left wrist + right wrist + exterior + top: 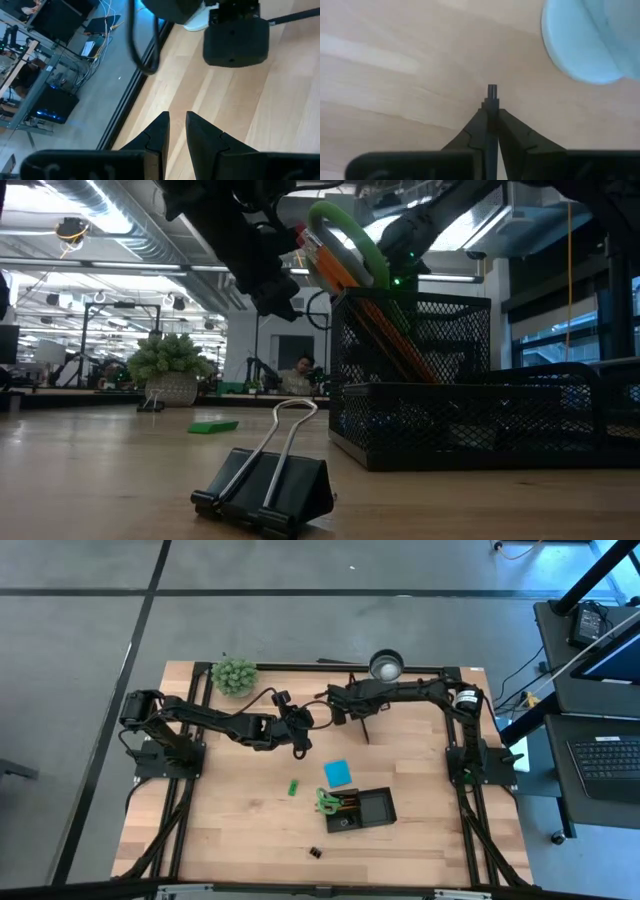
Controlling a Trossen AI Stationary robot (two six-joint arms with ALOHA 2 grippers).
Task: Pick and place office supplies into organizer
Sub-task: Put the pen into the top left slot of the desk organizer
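Note:
My right gripper [492,111] is over the far middle of the table, next to the white cup [386,665], and is shut on a thin black pen [361,728]. My left gripper [177,122] hovers just left of it, its fingers a narrow gap apart with nothing between them. The black mesh organizer [372,810] stands toward the near right; green-handled scissors [345,238] and orange pencils [385,320] lean in its tall compartment. On the wood lie the blue note pad [338,773], the green block [293,787] and a black binder clip [268,483]. My right gripper pinches the black pen between its two shut fingers. A short end of the pen [492,90] pokes out just past the fingertips, over bare wood. In the high view the rest of the pen slants away from the gripper toward the near edge. Whether it touches the table does not show.
The fuzzy green plant ball [235,677] sits at the far left corner of the table. The two arms' wrists are close together over the far middle. Bare wood lies along the near left part of the table [220,830]. A desk with a laptop stands beyond the right edge.

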